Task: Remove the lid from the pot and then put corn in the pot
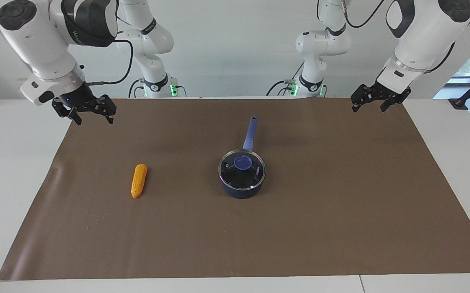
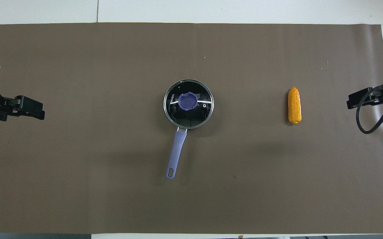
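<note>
Hanging open-jawed over the mat's ends, both grippers wait; lid covers pot.

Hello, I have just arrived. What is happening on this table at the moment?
Nothing is being handled yet. The pot stands in the middle of the brown mat with the lid on it, its handle pointing toward the robots. The corn lies on the mat toward the right arm's end. The left claw and the right claw both hang open and empty above the mat's ends, waiting.
</note>
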`<state>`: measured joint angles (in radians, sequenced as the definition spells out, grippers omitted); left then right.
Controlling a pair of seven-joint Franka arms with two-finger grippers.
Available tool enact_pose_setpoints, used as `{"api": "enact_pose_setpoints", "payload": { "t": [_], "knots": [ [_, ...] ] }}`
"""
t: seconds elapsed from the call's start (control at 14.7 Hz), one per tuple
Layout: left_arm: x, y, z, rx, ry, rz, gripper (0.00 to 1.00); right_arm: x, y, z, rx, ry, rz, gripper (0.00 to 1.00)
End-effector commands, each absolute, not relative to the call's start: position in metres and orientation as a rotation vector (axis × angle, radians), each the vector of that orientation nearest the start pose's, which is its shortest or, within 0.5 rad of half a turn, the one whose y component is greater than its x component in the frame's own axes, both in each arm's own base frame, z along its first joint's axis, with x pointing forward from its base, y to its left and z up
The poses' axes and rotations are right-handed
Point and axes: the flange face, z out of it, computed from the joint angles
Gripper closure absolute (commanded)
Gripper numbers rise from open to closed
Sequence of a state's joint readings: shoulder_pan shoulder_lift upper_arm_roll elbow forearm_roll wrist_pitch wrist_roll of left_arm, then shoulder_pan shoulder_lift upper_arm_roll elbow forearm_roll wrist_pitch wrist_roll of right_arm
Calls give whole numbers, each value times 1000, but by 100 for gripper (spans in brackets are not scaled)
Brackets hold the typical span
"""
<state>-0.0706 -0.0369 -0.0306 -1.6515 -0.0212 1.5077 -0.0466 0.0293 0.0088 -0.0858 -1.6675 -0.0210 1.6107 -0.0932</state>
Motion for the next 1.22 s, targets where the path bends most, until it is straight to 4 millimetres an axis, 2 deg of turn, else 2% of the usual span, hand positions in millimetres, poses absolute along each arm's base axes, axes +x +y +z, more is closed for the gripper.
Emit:
{"api": "enact_pose_setpoints", "payload": {
  "t": [0.0, 0.27, 0.41, 0.54, 0.68, 0.75, 0.81, 1.02, 1.09, 1.15],
  "knots": [
    [527, -55, 604, -3157, 80, 175, 0, 557, -35, 578, -3162, -83, 83, 0],
    [528, -58, 604, -3159, 97, 166, 0, 556, -35, 577, -3159, -64, 87, 0],
    [527, -59, 604, -3160, 95, 164, 0, 558, -35, 566, -3164, -54, 25, 0],
    [535, -71, 604, -3180, 71, 88, 0, 560, -29, 544, -3153, -111, -104, 0],
    [542, -114, 593, -3205, 66, 95, 0, 572, -19, 518, -3110, -70, -161, 0],
    [551, -138, 584, -3226, 42, 96, 0, 582, -1, 499, -3105, -36, -142, 0],
    [560, -171, 569, -3228, 19, 137, 0, 588, 7, 476, -3107, 22, -113, 0],
    [604, -264, 534, -3221, -114, 167, 0, 582, 15, 415, -3109, 98, -94, 1],
    [610, -288, 525, -3222, -155, 165, 0, 576, 14, 396, -3110, 100, -104, 3],
    [608, -311, 513, -3212, -197, 165, 0, 569, 14, 381, -3111, 100, -99, 4]
  ]
}}
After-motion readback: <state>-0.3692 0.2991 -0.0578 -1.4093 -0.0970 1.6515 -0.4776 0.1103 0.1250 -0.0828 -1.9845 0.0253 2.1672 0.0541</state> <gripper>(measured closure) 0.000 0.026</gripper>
